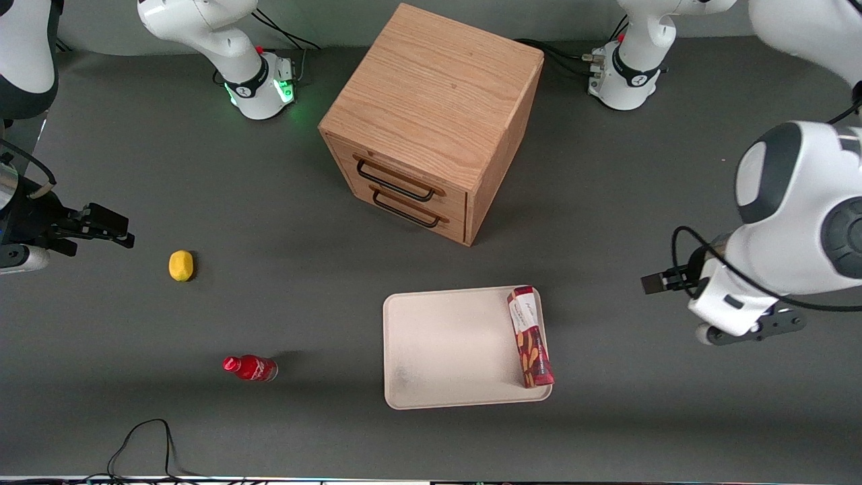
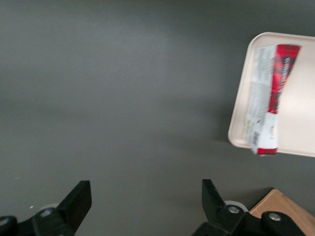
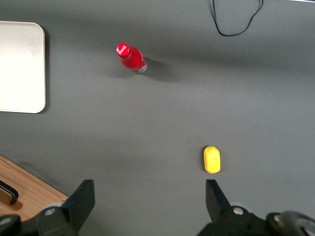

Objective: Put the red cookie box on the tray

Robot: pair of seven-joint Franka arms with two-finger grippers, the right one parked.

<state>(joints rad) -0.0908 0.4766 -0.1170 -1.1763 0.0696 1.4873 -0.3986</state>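
Across the grey table, a lemon [image 1: 180, 265] and a small red bottle [image 1: 250, 368] lie toward the parked arm's end, well apart from the work. At centre stands a wooden drawer cabinet [image 1: 431, 121], and nearer the front camera than it lies the tray [image 1: 444, 350].

The box [image 1: 531, 337] already lies on the tray, along the edge that faces the working arm, and its nearest corner reaches the rim or just past it. You cannot tell from here whether it sits flat or leans on the rim.

Your gripper [image 2: 146, 209] hangs over bare table toward the working arm's end, well apart from the tray. Its jaws stand wide and hold nothing.

The placing itself looks done, so the step in hand is to finish cleanly. Keep the jaws wide, lift straight up and draw away from the tray, not across it. If you judge the box too close to the rim, come down from above, grip it across its narrow width, and set it nearer the tray's middle.
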